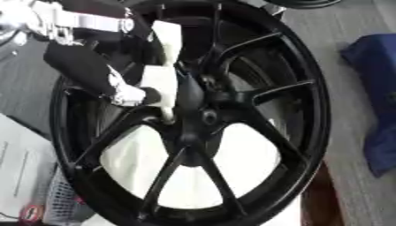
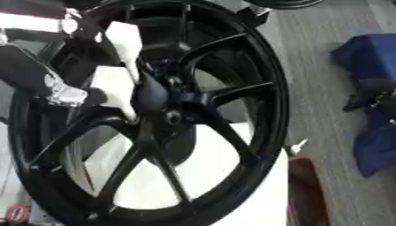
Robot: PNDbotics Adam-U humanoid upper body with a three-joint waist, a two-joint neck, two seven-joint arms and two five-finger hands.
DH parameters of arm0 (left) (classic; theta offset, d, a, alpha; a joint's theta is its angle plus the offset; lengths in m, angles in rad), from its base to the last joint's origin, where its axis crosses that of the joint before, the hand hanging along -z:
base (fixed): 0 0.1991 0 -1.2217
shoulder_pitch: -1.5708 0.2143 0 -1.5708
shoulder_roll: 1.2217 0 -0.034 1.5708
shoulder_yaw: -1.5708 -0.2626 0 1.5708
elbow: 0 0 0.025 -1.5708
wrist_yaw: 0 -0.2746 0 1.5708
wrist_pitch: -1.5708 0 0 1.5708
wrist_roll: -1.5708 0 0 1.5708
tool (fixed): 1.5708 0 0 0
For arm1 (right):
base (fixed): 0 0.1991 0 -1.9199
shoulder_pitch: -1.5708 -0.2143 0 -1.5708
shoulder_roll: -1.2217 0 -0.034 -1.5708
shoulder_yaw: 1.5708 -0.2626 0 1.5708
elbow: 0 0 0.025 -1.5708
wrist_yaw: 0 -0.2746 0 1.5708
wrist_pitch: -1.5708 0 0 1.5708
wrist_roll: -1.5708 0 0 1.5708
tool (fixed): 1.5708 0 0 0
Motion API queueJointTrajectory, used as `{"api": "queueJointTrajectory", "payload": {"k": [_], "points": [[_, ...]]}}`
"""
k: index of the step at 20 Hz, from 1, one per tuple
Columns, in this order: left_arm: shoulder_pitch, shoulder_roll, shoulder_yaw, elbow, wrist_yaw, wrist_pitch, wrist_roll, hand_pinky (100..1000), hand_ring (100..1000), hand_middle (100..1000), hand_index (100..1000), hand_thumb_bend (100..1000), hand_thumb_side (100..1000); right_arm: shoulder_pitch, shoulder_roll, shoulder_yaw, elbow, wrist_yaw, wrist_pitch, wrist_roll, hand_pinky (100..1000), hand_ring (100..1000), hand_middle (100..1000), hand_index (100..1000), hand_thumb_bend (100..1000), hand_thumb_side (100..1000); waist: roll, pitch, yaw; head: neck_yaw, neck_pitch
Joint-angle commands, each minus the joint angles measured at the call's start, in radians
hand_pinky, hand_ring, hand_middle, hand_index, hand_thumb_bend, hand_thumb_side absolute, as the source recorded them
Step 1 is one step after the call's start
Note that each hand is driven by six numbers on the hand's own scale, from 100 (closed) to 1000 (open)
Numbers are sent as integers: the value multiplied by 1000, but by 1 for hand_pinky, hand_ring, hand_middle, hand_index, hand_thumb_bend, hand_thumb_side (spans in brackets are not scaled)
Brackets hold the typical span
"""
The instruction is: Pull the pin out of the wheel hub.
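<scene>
Pin [image 1: 167, 115]: a pale, slim piece shows at the wheel's centre, just at 9 o'clock of the central cone. Only its lower end is slim; the white block above it is its head. Whether it is seated in the hub or partly out cannot be told.

Wheel hub [image 1: 203, 115]: black, at the centre of the wheel, with a dark pointed cone at its middle. The spokes meet here.

Wheel [image 1: 309, 132]: black multi-spoke rim, lying nearly flat and filling most of both views. White surface shows through the lower spoke gaps.

Left hand [image 1: 158, 79]: enters from 10 o'clock of the hub with black fingers that have silver joints. Its black fingers [image 1: 167, 39] reach over the upper spokes to the hub region, directly at 11 o'clock of the pin.

Hand state: the lower black fingertip is at the pin's white head and touches it or lies just beside it. Whether the fingers are curled round the pin or lie straight cannot be told.

Right hand [image 2: 371, 98]: a dark shape at 3 o'clock, well apart from the wheel, in front of the blue cloth; finger posture cannot be told.

Blue cloth [image 1: 379, 88]: at 3 o'clock of the wheel, on the grey floor [image 1: 348, 22].

Brown object [image 2: 306, 194]: at 5 o'clock, just beside the rim.
</scene>
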Motion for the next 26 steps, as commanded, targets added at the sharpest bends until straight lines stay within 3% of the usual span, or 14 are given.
{"api": "queueJointTrajectory", "payload": {"k": [1, 10, 15, 18, 19, 20, 22, 26], "points": [[-21, 4, -13, 14, -13, 69, -72, 760, 729, 741, 834, 380, 534, -3, -9, -8, -9, 2, -4, 3, 860, 638, 606, 815, 100, 819, -2, -15, -3, 5, -13], [-32, -19, -36, 43, -25, 51, -72, 729, 679, 658, 789, 331, 468, -3, -6, -9, -4, 0, -1, 2, 861, 637, 605, 816, 100, 822, -4, -14, -2, 7, -11], [-31, -21, -16, 38, -21, 61, -72, 674, 604, 566, 702, 177, 401, 0, -4, -10, -2, 2, -1, -1, 862, 637, 605, 816, 100, 825, -6, -15, 0, 7, -13], [-21, -9, 4, 25, -24, 71, -63, 632, 552, 501, 627, 100, 332, 1, -4, -10, -2, 2, -1, -3, 862, 637, 605, 817, 100, 826, -6, -16, 2, 8, -13], [-17, -3, 11, 21, -25, 75, -55, 632, 552, 501, 627, 100, 332, 1, -4, -10, -2, 2, -1, -4, 862, 637, 605, 817, 100, 826, -6, -16, 2, 9, -13], [-12, 2, 23, 16, -25, 80, -44, 609, 511, 454, 562, 100, 290, 2, -4, -11, -2, 2, -1, -4, 862, 637, 605, 817, 100, 829, -6, -16, 3, 10, -13], [4, 15, 52, 1, -18, 88, -14, 590, 481, 413, 516, 100, 256, 2, -3, -11, -1, 3, 0, -4, 862, 637, 605, 817, 100, 829, -6, -17, 3, 9, -12], [52, 66, 141, -48, 1, 87, 52, 562, 442, 358, 453, 100, 166, 6, -3, -15, -3, 2, -2, -9, 863, 637, 605, 817, 100, 825, -8, -19, 5, 1, -9]]}}
